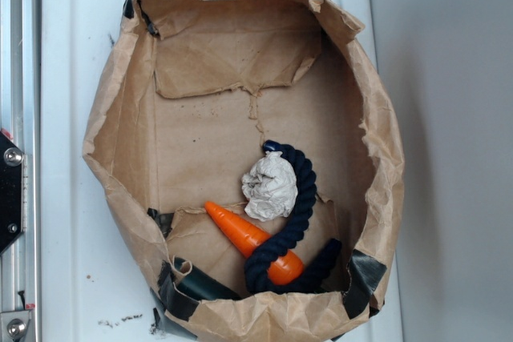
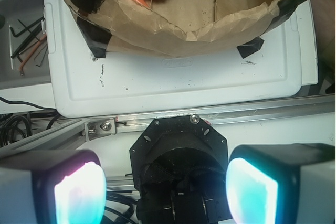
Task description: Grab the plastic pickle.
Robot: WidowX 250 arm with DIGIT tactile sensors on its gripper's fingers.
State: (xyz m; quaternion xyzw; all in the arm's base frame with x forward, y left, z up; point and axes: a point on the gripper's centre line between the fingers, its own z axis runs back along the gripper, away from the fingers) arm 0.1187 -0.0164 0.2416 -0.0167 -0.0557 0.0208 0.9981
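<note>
Pickle (image 1: 207,285) lies dark at the paper bag's (image 1: 112,102) lower inner edge, seen only in the exterior view; the wrist view alone shows the pincer (image 2: 165,192), jaws apart, outside the bag.

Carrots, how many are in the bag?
1. The orange carrot lies near the bottom of the paper bag, its thick end under the dark rope, beside the crumpled paper ball. More could hide under the bag's folds.
</note>
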